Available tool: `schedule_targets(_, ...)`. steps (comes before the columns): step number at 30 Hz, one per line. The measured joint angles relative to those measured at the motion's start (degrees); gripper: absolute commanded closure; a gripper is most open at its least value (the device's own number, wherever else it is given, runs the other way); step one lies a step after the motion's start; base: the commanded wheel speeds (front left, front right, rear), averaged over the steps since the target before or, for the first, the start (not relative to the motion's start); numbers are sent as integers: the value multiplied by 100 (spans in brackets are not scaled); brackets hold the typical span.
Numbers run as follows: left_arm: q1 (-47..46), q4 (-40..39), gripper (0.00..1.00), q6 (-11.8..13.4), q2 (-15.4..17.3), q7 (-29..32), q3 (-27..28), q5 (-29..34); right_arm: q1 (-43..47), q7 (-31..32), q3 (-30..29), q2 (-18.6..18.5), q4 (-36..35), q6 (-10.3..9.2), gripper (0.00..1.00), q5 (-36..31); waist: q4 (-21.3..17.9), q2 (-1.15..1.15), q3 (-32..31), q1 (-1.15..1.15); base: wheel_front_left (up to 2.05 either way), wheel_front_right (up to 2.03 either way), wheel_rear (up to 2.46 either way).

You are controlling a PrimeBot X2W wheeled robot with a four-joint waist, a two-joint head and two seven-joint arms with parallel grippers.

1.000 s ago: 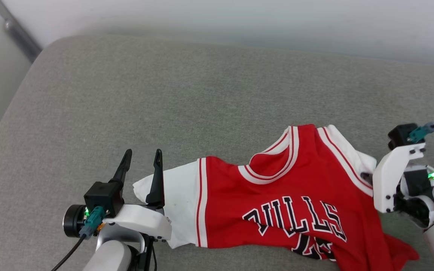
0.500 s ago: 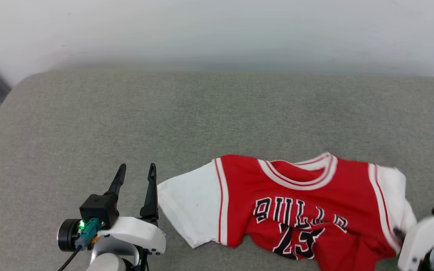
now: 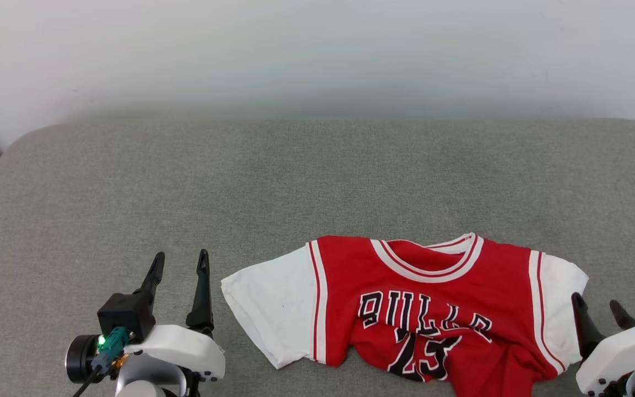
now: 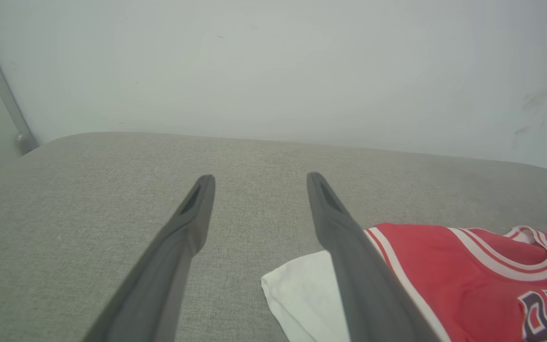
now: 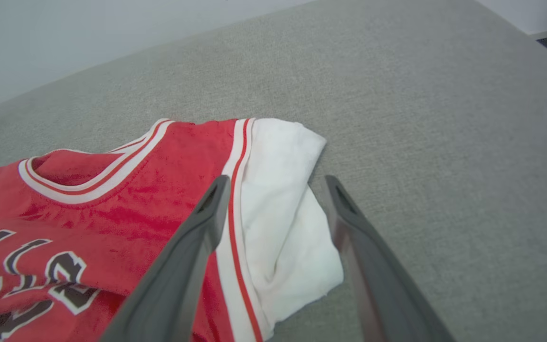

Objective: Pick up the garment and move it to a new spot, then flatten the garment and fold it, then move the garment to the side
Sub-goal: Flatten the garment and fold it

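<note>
- Garment [image 3: 422, 309] is lying lettering-up on grey cushion [image 3: 295, 182], lower centre-right of head view, hem bunching near the bottom edge.
- Left gripper [image 3: 181, 253] is hovering at lower left, fingers spread wide, gripping nothing, just beside white sleeve [image 3: 270, 314].
- Right gripper [image 3: 595, 300] is sitting at lower right, fingers spread wide, straddling other white sleeve [image 3: 563, 298], not pinching it.

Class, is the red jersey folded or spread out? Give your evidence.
Spread, not folded: the garment lies lettering-up, both white sleeves out to the sides; its lower part is rumpled.
</note>
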Motion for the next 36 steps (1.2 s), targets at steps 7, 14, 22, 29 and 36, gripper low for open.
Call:
schedule_targets(7,202,45,0,18,136,114,88,-121,41,-832,577,-19,-530,0,0,-260,-30,0,-266,0,0,0,0)
schedule_targets(14,381,-2,0,37,419,527,243,-348,98,-1194,1256,-4,-980,0,0,-397,-226,0,-409,0,0,0,0)
schedule_targets(22,-46,18,0,-457,862,1766,60,-679,347,-1126,1537,91,-1723,0,0,-532,-538,0,-356,0,0,0,0)
schedule_targets(29,-829,604,0,-1013,1151,3408,-280,-1089,299,-1058,1729,126,-2123,0,0,-559,-828,0,9,0,0,0,0)
schedule_targets(36,-1235,1209,0,-1292,1352,4635,-572,-1306,131,-1106,1796,168,-2129,0,0,-500,-1153,0,464,1,0,0,0)
